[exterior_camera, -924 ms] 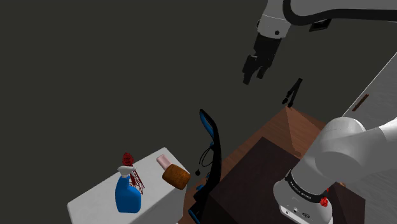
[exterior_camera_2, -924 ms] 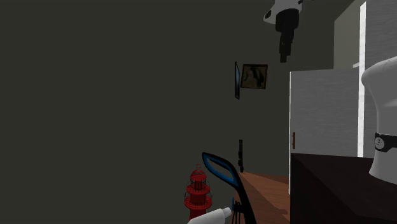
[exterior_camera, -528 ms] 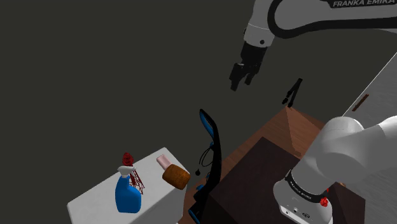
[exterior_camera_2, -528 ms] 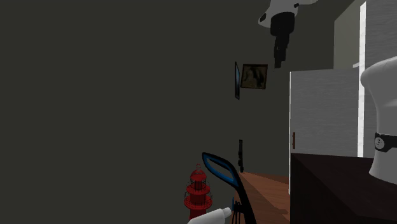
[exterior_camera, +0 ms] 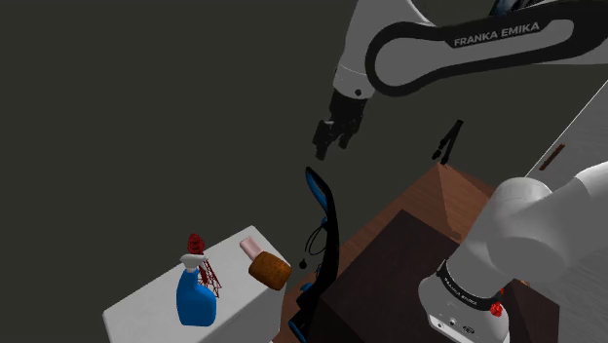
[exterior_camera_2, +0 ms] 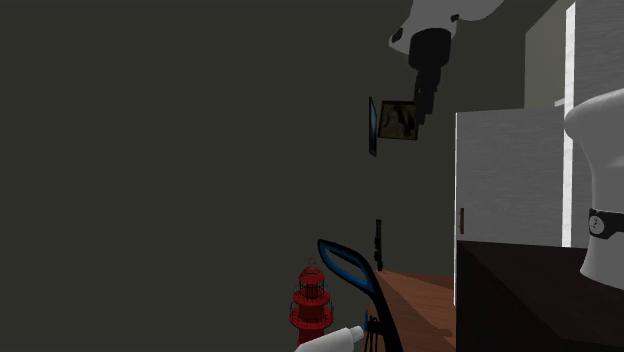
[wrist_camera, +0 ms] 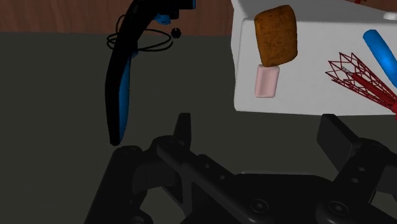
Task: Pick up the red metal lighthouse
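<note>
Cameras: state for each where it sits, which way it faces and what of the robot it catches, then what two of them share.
Shoulder view: beside and behind the stand, looking down at the white table; arm and open claw up in the air.
Second exterior view: low and level, facing the dark wall; claw at top, arm base at its right edge.
Wrist view: on the hand, looking down past the claw at the table.
Shared: the red lighthouse shows in shoulder and second exterior views.
</note>
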`<action>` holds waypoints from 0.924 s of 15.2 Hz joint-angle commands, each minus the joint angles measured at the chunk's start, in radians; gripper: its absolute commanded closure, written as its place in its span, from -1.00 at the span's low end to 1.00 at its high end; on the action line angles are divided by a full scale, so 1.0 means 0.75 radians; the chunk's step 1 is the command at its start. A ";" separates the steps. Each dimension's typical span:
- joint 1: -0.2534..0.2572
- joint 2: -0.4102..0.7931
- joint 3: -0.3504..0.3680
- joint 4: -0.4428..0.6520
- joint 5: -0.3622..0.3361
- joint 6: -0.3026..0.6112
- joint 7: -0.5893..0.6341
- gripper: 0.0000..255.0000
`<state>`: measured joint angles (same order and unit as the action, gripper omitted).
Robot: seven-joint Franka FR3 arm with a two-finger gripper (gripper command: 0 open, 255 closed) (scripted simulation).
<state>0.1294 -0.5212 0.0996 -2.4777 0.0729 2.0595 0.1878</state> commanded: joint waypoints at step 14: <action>0.116 0.600 0.235 0.204 -0.031 0.518 0.217 -1.00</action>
<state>0.2133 -0.1074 0.2669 -2.3392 0.0599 2.4209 0.3387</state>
